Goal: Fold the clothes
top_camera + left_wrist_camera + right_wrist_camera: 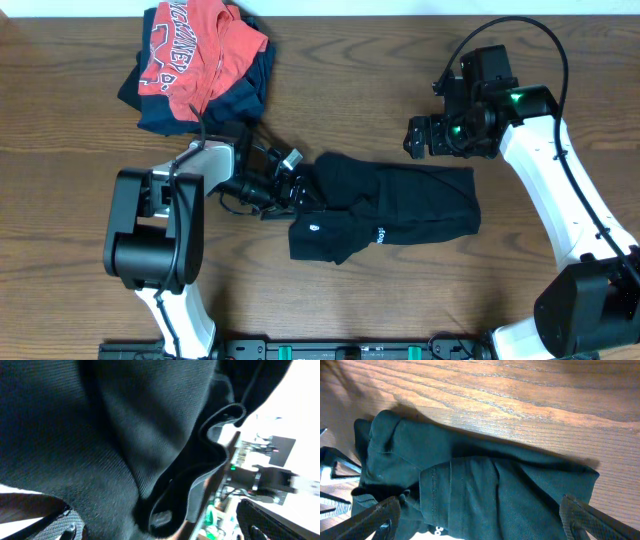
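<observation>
Left gripper (292, 192) pressing into the left end of the black T-shirt (400, 205). Its fingers (62, 524) are seemingly standing apart at the lower corners of the wrist view, with fabric bunching close over the lens. Probably feeling for a hem to pinch, not clamping anything yet.

Black T-shirt lying across the middle of the wooden table (80, 150) as a rumpled, partly doubled-over strip, so likely needing straightening before another fold.

Right gripper (418, 137) hovering near the shirt's far right edge, looking down on it, fingers spread wide and holding nothing. Probably waiting to take the opposite end.

Writing, starting from the left:
- White lettering curving over the red shirt (195, 50), heaped on the dark navy garment (250, 90) at the back left, too creased for reading.
- Small white emblem (316, 229) and short white print (384, 237) showing on the T-shirt's near fold, both too small for making out.
</observation>
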### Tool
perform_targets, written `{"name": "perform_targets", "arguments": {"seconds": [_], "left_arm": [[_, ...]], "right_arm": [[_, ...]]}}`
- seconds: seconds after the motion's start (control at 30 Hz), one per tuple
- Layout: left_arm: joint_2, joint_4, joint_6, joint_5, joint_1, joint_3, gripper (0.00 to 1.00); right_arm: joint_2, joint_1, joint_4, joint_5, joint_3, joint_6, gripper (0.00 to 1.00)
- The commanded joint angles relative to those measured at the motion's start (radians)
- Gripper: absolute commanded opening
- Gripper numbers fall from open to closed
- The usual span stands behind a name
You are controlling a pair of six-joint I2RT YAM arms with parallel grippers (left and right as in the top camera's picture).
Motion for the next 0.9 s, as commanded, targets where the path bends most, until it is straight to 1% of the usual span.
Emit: {"name": "perform_targets", "arguments": {"seconds": [0.0, 0.07, 0.13, 0.17, 0.2, 0.27, 0.3, 0.33, 0.4, 0.43, 0.57, 0.63, 0.7, 0.73, 0.8, 0.83, 0.87], "left_arm": [[0.056, 0.003, 0.020, -0.052, -0.018, -0.021, 0.98], [0.056, 0.003, 0.008, -0.053, -0.035, -0.017, 0.99], [0.056, 0.003, 0.005, -0.053, -0.054, -0.012, 0.92], [0.056, 0.003, 0.005, -0.053, -0.068, -0.006, 0.83], [0.056, 0.003, 0.005, -0.053, -0.079, -0.002, 0.77], [0.056, 0.004, -0.023, -0.063, -0.099, 0.013, 0.63], [0.056, 0.005, -0.039, -0.071, -0.105, 0.019, 0.54], [0.056, 0.004, -0.055, -0.081, -0.111, 0.027, 0.42], [0.056, 0.004, -0.079, -0.085, -0.111, 0.040, 0.15], [0.056, 0.004, -0.087, -0.085, -0.108, 0.047, 0.06], [0.050, -0.010, -0.138, -0.089, -0.074, 0.090, 0.06], [0.031, -0.039, -0.150, -0.123, -0.048, 0.117, 0.06], [-0.005, -0.080, -0.149, -0.179, -0.022, 0.147, 0.06], [-0.026, -0.095, -0.150, -0.208, -0.011, 0.159, 0.06], [-0.095, -0.118, -0.150, -0.277, 0.013, 0.181, 0.06], [-0.121, -0.119, -0.150, -0.293, 0.019, 0.183, 0.06], [-0.152, -0.118, -0.150, -0.312, 0.026, 0.183, 0.06]], "right_arm": [[-0.019, -0.003, 0.007, 0.010, 0.019, 0.015, 0.99], [-0.019, -0.003, 0.018, 0.010, 0.019, 0.015, 0.99], [-0.019, -0.002, 0.026, 0.010, 0.019, 0.015, 0.99], [-0.019, -0.002, 0.029, 0.010, 0.019, 0.015, 0.99], [-0.019, -0.002, 0.031, 0.010, 0.019, 0.015, 0.99], [-0.019, -0.002, 0.031, 0.010, 0.019, 0.015, 0.99], [-0.019, -0.002, 0.031, 0.010, 0.019, 0.014, 0.99], [-0.019, -0.003, 0.031, 0.010, 0.019, 0.014, 0.99], [-0.019, -0.003, 0.031, 0.010, 0.019, 0.014, 0.99], [-0.019, -0.003, 0.032, 0.010, 0.019, 0.014, 0.99], [-0.019, -0.003, 0.030, 0.010, 0.019, 0.011, 0.99], [-0.019, -0.003, 0.024, 0.010, 0.019, 0.011, 0.99], [-0.019, -0.003, 0.020, 0.010, 0.018, 0.011, 0.93], [-0.019, -0.003, 0.019, 0.010, 0.017, 0.011, 0.87], [-0.019, -0.002, 0.020, 0.006, 0.015, 0.014, 0.32], [-0.019, -0.002, 0.020, 0.005, 0.014, 0.020, 0.14], [-0.019, -0.002, 0.022, 0.001, 0.012, 0.032, 0.01]]}}
